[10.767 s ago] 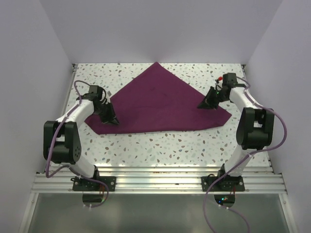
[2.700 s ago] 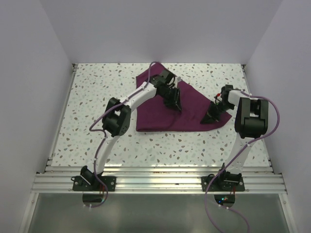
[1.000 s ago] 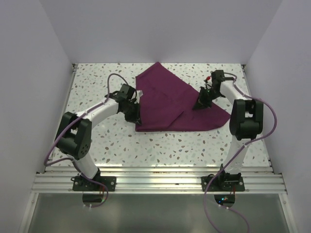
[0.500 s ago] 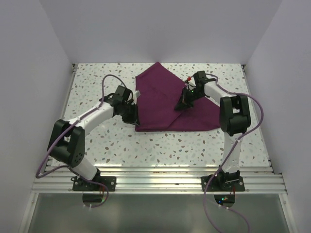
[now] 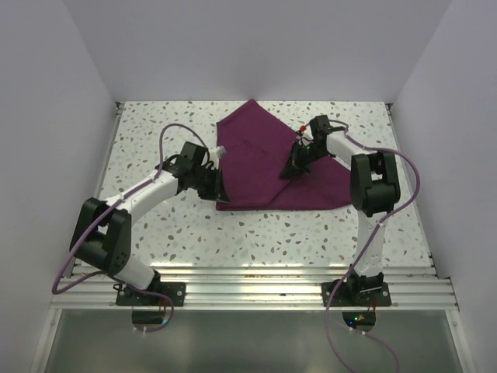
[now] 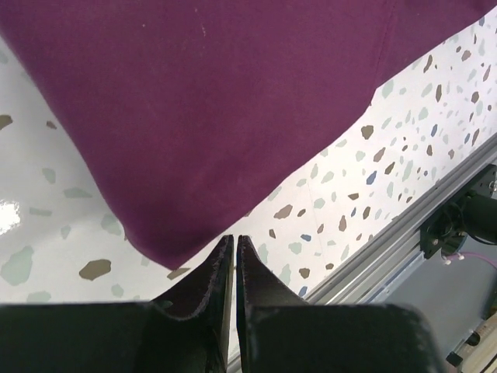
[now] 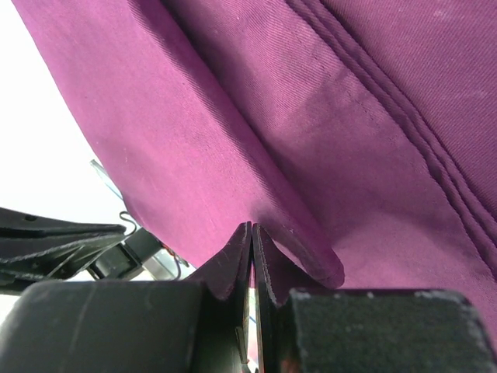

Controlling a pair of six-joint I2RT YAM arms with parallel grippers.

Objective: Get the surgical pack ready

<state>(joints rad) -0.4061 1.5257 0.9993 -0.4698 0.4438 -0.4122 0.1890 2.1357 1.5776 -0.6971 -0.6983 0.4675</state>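
Observation:
The surgical pack shows as a dark magenta cloth (image 5: 256,167), folded into a rough triangle on the speckled table (image 5: 155,140). My left gripper (image 5: 215,189) sits at the cloth's near-left corner. In the left wrist view its jaws (image 6: 234,238) are shut with nothing between them, and the rounded cloth (image 6: 233,101) corner lies just ahead, apart from the tips. My right gripper (image 5: 291,169) is over the middle of the cloth. In the right wrist view it (image 7: 252,227) is shut on nothing, over a raised fold of the cloth (image 7: 349,116).
An aluminium rail (image 5: 248,291) with both arm bases runs along the near edge and also shows in the left wrist view as a rail (image 6: 404,233). White walls close in the table on three sides. Purple cables trail from both arms.
My right gripper has moved left from the cloth's right part to its middle. The left gripper has moved right to the near-left corner of the cloth.

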